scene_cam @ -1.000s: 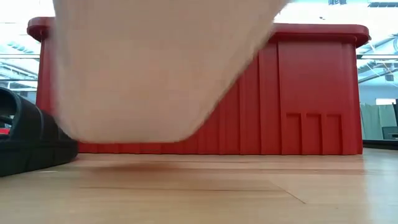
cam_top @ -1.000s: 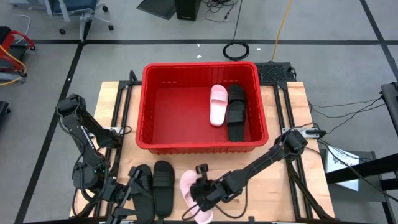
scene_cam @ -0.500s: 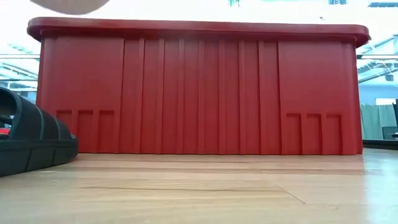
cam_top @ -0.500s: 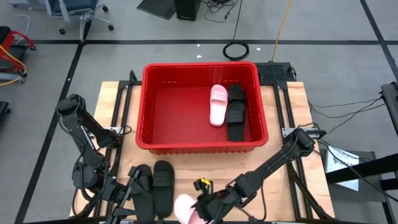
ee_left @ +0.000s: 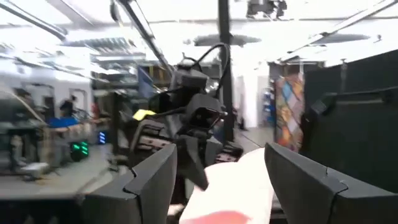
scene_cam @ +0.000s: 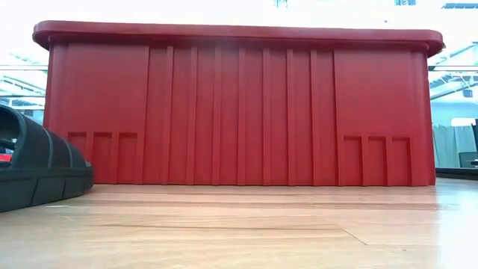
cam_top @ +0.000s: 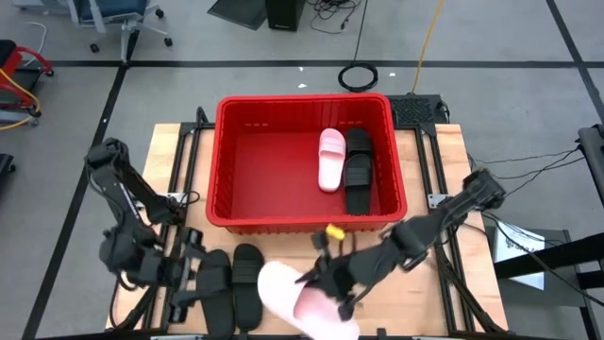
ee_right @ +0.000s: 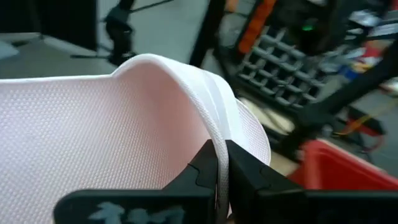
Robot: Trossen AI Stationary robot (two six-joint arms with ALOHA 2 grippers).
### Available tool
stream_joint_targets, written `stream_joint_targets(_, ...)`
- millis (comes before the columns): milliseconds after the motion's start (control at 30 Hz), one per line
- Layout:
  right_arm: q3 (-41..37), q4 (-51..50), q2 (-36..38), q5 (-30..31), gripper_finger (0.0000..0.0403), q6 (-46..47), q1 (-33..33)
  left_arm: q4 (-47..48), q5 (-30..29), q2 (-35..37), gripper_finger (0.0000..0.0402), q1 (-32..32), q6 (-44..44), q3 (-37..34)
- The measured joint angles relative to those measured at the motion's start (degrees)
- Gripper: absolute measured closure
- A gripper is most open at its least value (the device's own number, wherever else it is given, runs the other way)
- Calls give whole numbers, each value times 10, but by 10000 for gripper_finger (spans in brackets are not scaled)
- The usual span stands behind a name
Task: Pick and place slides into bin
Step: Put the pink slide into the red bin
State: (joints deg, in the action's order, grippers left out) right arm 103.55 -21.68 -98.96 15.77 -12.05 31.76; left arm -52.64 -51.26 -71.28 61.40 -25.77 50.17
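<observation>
Five slides [cam_top: 343, 162] visible overhead

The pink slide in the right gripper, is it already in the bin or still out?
Out. The right gripper, shut on the pink slide, holds it in front of the bin, outside its near wall.

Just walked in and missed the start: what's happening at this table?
The right gripper has its fingers shut on a pink slide, lifted in front of the red bin. One pink and one black slide already lie inside. Two black slides wait on the table beside the open left gripper.
</observation>
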Motion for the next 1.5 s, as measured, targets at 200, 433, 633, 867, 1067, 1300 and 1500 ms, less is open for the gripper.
stream_joint_targets(200, 0, -66, 60, 77, 397, -33, -35, 73, -51, 98, 151, -17, -64, 0)
stream_joint_targets(433, 0, -140, 92, 128, 397, -50, -112, 259, -33, 221, 151, -101, -36, 0)
stream_joint_targets(633, 0, -187, 95, 128, 397, -63, -207, 370, 33, 299, 151, -204, 7, 0)
stream_joint_targets(867, 0, -219, 96, 126, 396, -75, -307, 443, 127, 347, 151, -329, 44, 0)
stream_joint_targets(1067, -36, -210, 96, 65, 395, -93, -381, 461, 199, 344, 151, -441, 61, 0)
stream_joint_targets(1300, -134, -155, 96, 35, 395, -95, -451, 484, 308, 338, 151, -600, 93, 0)
stream_joint_targets(1500, -232, -78, 108, 35, 395, -96, -484, 486, 450, 318, 151, -751, 141, 0)
